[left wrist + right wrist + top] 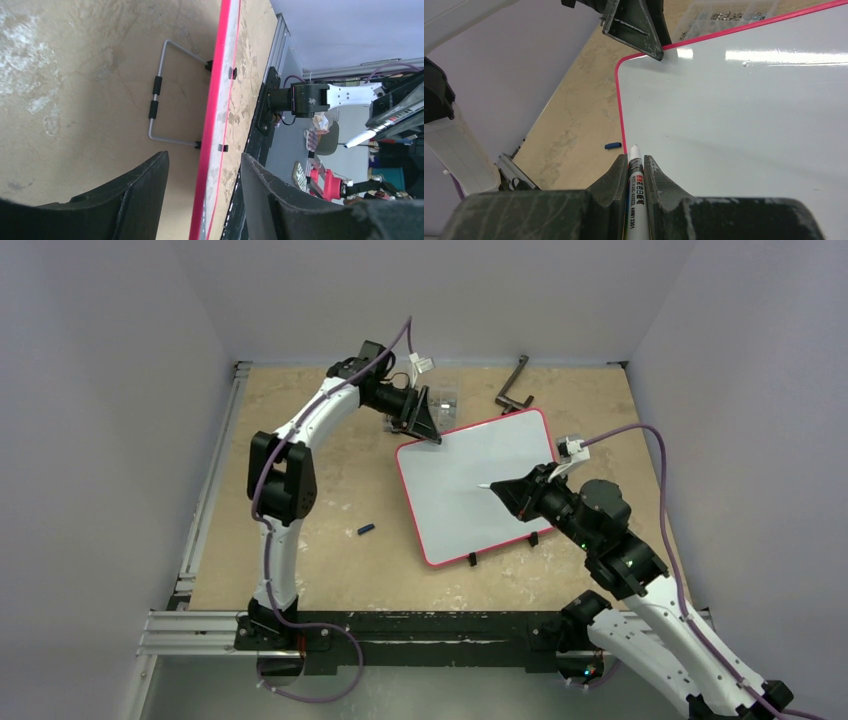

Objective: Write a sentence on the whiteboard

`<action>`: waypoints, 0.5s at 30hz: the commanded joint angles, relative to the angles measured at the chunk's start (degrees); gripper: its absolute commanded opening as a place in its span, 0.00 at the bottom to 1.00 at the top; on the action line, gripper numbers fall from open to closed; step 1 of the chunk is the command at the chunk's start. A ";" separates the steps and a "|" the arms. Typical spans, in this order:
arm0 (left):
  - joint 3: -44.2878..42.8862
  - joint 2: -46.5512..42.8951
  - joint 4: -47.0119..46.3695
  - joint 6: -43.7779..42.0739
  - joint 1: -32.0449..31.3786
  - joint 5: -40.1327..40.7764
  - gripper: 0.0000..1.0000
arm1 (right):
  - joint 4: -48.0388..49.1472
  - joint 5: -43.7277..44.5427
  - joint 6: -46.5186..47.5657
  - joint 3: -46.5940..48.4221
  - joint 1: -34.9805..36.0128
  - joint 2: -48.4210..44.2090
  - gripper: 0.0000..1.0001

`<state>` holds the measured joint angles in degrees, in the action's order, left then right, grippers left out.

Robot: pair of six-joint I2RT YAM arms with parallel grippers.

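Observation:
The whiteboard [470,505] with a red frame lies tilted on the wooden table. Its white face [749,125] is blank; no sentence shows on it. My right gripper [505,490] is shut on a white marker [635,200], uncapped tip forward, and holds it over the board's middle. My left gripper [430,435] is at the board's far left corner. In the left wrist view its open jaws [204,154] straddle the board's red edge [217,125] with a gap on each side. One left finger [644,40] reaches the corner in the right wrist view.
A blue marker cap [366,530] lies on the table left of the board and shows in the right wrist view [612,146]. A clear plastic box [440,400] and a black bracket [515,388] sit behind the board. The board's wire stand [155,100] shows underneath.

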<state>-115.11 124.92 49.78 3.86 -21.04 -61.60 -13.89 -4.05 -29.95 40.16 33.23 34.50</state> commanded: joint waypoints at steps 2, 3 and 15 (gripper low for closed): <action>5.23 -3.27 -8.54 3.90 -0.55 -2.30 0.49 | 1.61 -0.52 1.23 1.67 -0.27 -0.44 0.00; 5.63 -3.26 -8.90 4.02 -0.61 -2.23 0.48 | 1.58 -0.52 1.23 1.67 -0.23 -0.40 0.00; 5.41 -3.78 -11.61 6.07 -0.85 -3.08 0.39 | 1.41 -0.52 1.17 1.33 -0.27 -0.44 0.00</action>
<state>-108.88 124.90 40.69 9.08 -21.67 -62.46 -13.91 -4.08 -29.74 40.16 33.23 34.48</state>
